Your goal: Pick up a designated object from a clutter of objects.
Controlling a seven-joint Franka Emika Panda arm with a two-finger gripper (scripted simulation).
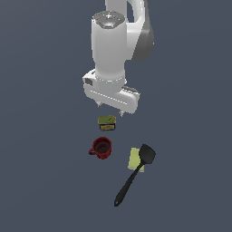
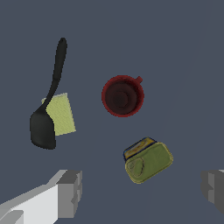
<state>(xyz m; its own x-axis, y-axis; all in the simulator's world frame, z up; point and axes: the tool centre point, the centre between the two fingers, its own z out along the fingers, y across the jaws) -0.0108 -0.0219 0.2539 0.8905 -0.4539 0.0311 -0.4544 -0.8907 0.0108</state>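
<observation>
The gripper (image 1: 111, 108) hangs above the floor with its fingers (image 2: 70, 192) spread wide and nothing between them. The can (image 1: 107, 122) sits just beneath it, apart from the red mug (image 1: 101, 148) nearer the camera. On the exterior view's right, the black spatula (image 1: 135, 174) lies across the pale yellow block (image 1: 134, 158).

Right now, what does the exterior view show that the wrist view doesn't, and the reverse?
Only the exterior view: the white arm body standing over the scene, with the gripper hanging above and apart from the can.

Only the wrist view: the inside floor of the red mug, and both fingertips wide apart with nothing between them.

Both: can, red mug, black spatula with its blade overlapping the pale yellow block, and the dark floor.
</observation>
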